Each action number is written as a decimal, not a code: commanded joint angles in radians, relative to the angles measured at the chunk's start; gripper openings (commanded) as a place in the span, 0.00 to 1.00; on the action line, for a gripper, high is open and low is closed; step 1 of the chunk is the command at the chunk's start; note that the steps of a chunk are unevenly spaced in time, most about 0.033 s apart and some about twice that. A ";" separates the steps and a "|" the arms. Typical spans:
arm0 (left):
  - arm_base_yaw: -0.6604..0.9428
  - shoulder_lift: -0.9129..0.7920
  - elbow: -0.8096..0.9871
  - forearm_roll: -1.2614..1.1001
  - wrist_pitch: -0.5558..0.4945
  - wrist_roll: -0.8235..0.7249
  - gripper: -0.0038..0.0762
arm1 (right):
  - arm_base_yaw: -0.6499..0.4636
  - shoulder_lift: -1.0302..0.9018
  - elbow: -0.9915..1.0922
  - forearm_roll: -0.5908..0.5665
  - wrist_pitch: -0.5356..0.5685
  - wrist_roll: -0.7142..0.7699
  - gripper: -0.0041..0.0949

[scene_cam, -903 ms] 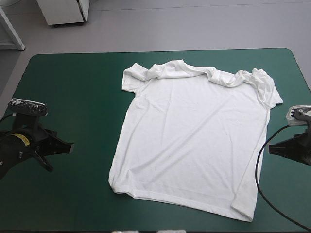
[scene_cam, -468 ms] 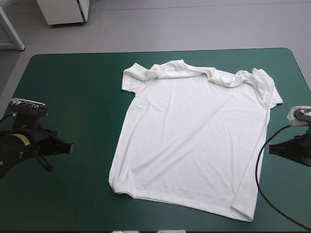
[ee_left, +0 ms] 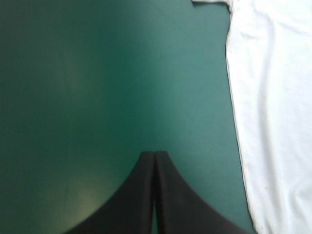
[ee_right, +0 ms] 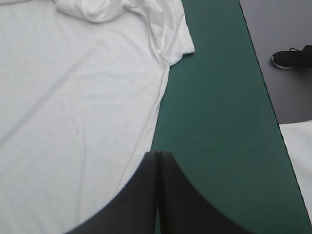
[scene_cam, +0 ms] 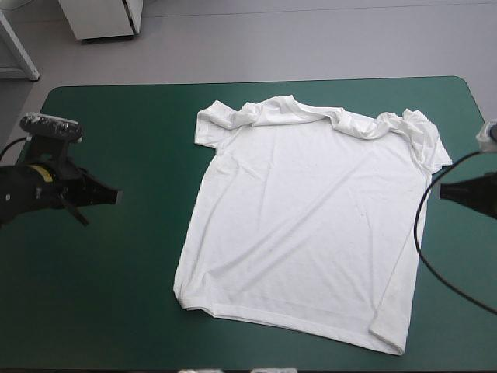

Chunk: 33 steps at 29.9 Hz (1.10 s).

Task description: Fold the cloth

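Flanking the spread white T-shirt [scene_cam: 311,225] on the teal-green cover [scene_cam: 132,295], left pincer [scene_cam: 116,197] and right pincer [scene_cam: 443,193], each pressed together.

Bright, even light; faint shadows

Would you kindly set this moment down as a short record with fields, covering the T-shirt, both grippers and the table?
T-shirt: white, spread flat, collar toward the table's far edge, shoulders and sleeves rumpled
Table: teal-green cover, the T-shirt lying right of its middle
Left gripper: shut, holding nothing, over the cover well to the left of the T-shirt
Right gripper: shut, holding nothing, just beside the T-shirt's right edge
Fold: not yet begun
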 commanded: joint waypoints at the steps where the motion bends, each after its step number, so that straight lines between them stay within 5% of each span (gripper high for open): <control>1: -0.012 0.095 -0.162 -0.016 -0.045 0.019 0.04 | -0.001 0.081 -0.118 -0.031 -0.009 0.038 0.02; 11: -0.194 0.436 -0.434 -0.006 -0.006 0.050 0.08 | -0.001 0.247 -0.142 -0.039 -0.009 0.046 0.02; 20: -0.232 0.703 -0.658 -0.025 0.052 -0.011 0.57 | -0.029 0.274 -0.142 -0.101 -0.009 0.043 0.02; 33: -0.232 0.949 -0.740 -0.018 0.052 -0.027 0.57 | -0.120 0.276 -0.142 0.010 -0.036 0.028 0.02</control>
